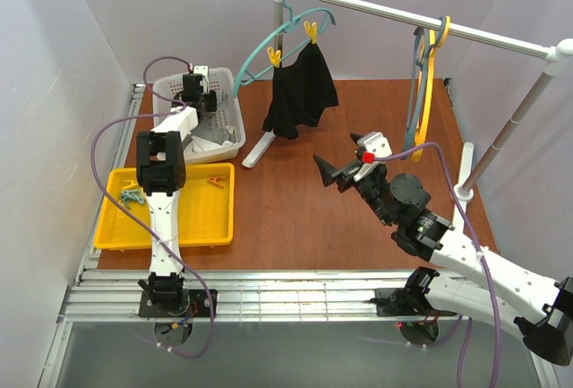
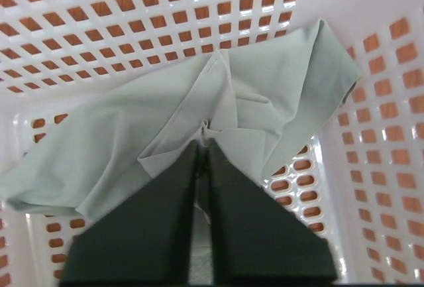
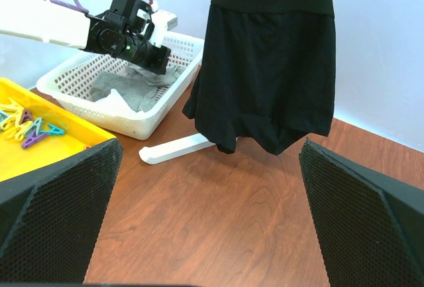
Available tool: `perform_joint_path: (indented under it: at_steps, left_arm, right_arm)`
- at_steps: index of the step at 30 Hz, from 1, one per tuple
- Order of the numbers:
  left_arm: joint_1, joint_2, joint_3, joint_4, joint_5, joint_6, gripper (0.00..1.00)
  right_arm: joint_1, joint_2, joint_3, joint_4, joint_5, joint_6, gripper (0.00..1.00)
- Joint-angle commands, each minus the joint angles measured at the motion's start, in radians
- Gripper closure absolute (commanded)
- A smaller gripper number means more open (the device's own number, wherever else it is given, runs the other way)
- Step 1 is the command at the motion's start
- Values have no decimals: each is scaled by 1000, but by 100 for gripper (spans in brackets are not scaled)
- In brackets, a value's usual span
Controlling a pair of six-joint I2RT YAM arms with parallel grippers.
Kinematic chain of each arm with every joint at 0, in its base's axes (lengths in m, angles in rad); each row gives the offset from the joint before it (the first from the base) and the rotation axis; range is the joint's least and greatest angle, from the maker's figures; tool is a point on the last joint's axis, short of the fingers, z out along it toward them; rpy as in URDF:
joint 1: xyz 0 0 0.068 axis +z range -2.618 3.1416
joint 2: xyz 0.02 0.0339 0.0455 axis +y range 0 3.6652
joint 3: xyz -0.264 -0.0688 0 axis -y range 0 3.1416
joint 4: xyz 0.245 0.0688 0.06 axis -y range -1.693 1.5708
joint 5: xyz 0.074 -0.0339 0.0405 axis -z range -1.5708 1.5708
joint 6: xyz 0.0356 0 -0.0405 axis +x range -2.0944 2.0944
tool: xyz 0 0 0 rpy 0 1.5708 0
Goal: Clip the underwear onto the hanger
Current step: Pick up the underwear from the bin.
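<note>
Brown tabletop (image 1: pixel 295 218), white basket (image 1: pixel 240 121): I have the left jaws pinched on a raised fold of the underwear (image 2: pixel 265 95) lying inside; right jaws gape, empty. Soft, light cloth, I judge; a bunched ridge grips best.

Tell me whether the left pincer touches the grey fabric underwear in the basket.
Touching. The left wrist view shows the left pincer closed on a raised fold of the small grey fabric underwear.
</note>
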Motion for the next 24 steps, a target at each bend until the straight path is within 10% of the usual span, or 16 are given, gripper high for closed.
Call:
perform_joint_path:
  at_steps: [1, 24]
  left_arm:
    - [-2, -14, 27, -41, 6, 13, 97]
    - [-41, -643, -411, 260, 60, -53, 100]
  right_arm:
    - [-4, -25, -7, 43, 7, 12, 1]
    - [-18, 3, -11, 49, 65, -11, 1]
